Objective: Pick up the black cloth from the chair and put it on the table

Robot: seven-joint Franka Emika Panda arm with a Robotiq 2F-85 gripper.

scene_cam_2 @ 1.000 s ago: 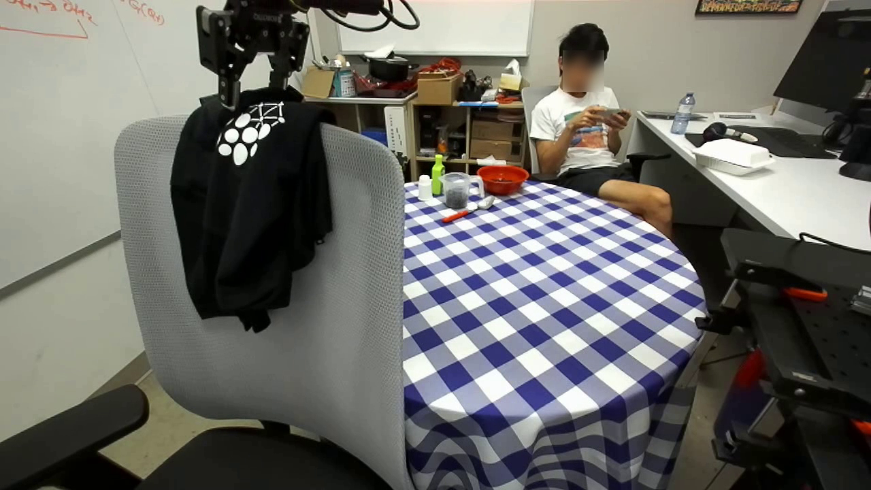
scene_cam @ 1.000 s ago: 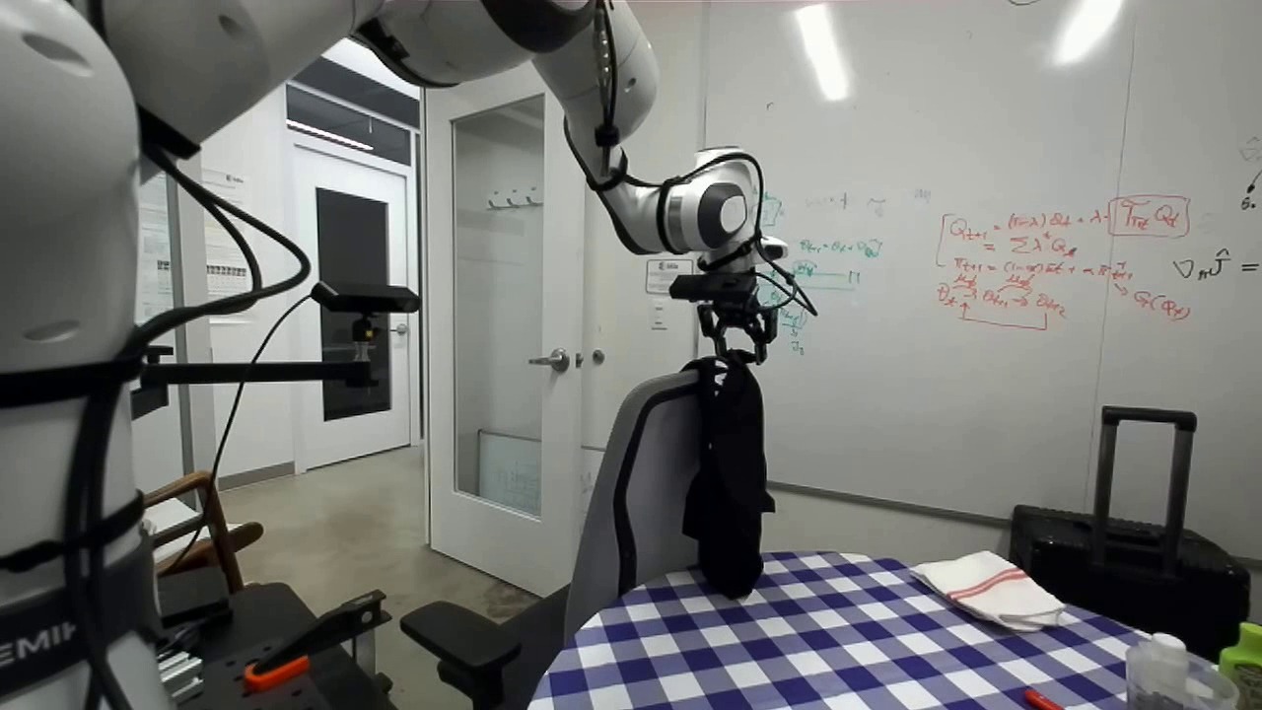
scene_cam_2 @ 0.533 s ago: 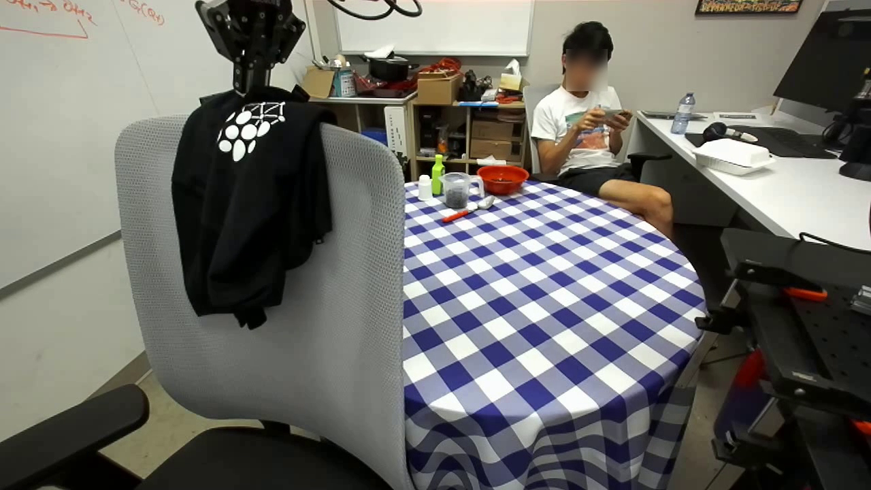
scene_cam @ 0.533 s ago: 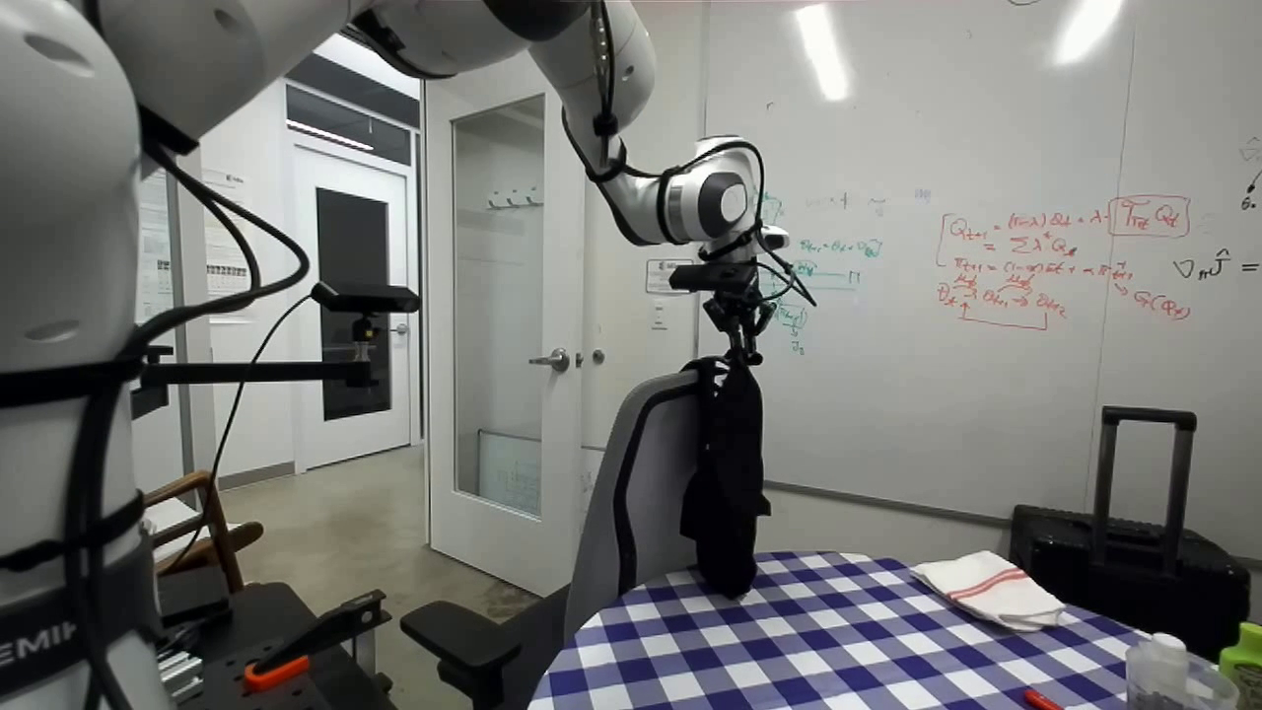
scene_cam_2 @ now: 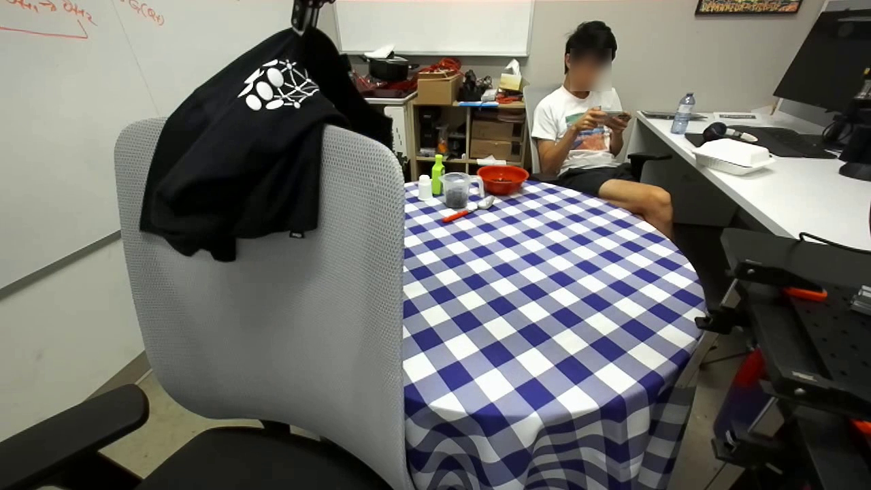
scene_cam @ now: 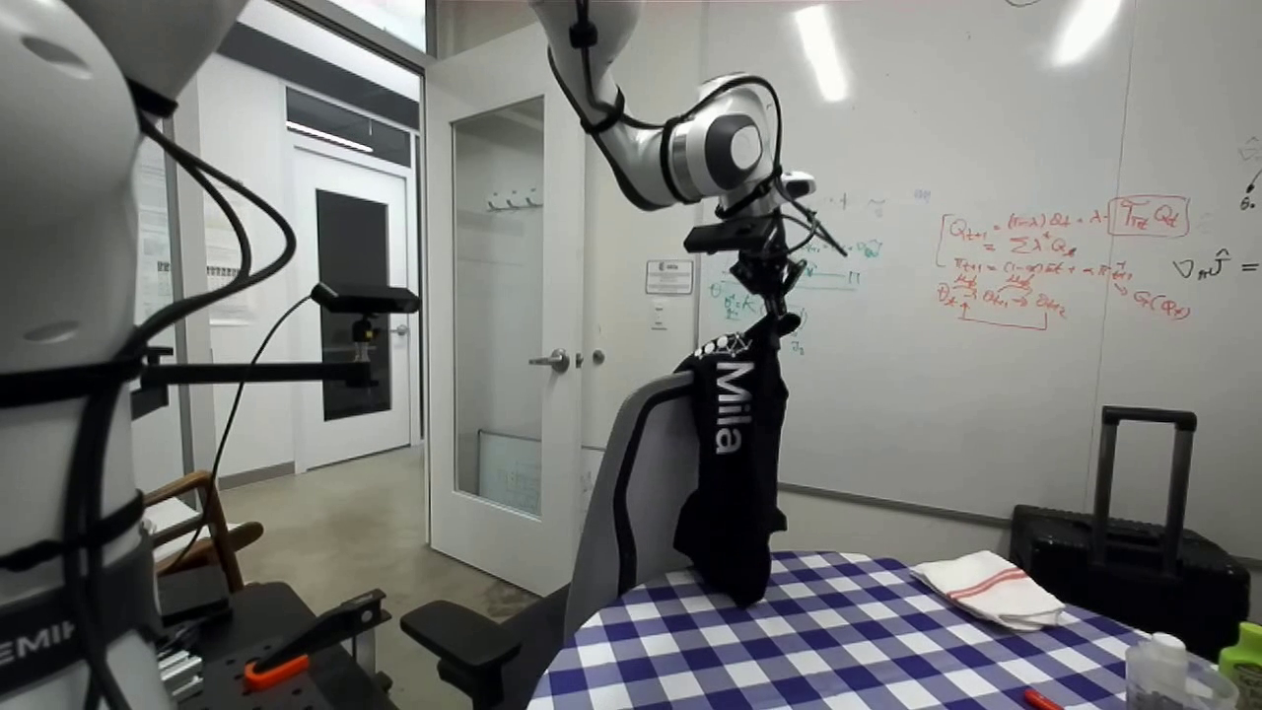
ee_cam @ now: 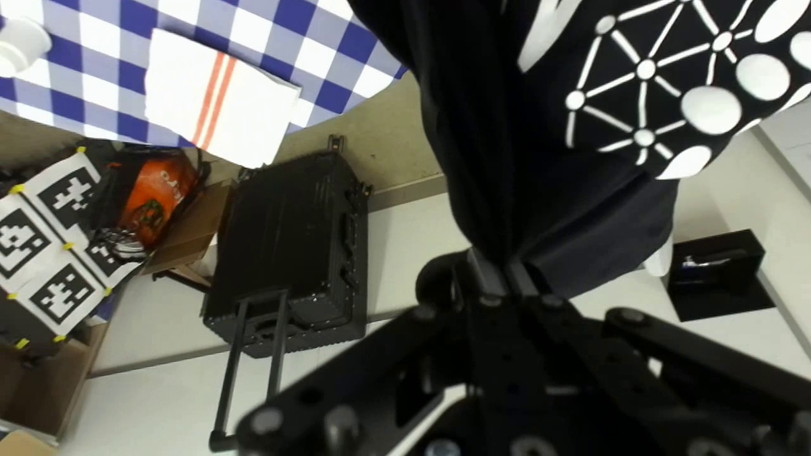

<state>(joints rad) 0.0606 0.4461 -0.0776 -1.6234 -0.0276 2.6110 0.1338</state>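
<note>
Hanging over the top of the grey chair (scene_cam_2: 272, 327), upper left of the frame in an exterior view: black cloth (scene_cam_2: 224, 156), white print visible, top standing in a peak. Tool (ee_cam: 505, 275) pinched tight at that peak, tips nearly together on a fold of it, lower middle in the wrist view. Table (scene_cam_2: 551, 292) right of center in an exterior view, red bowl (scene_cam_2: 502, 178) and green bottle (scene_cam_2: 437, 175) on it. Black suitcase (scene_cam: 1129, 587) lower right in an exterior view.

Light (scene_cam: 823, 54) streaks a whiteboard (scene_cam: 986, 394) beside a glass-paned door (scene_cam: 503, 325); the floor (scene_cam: 380, 493) is beige. In an exterior view are shelves (scene_cam_2: 469, 139) and a white desk (scene_cam_2: 810, 190).
</note>
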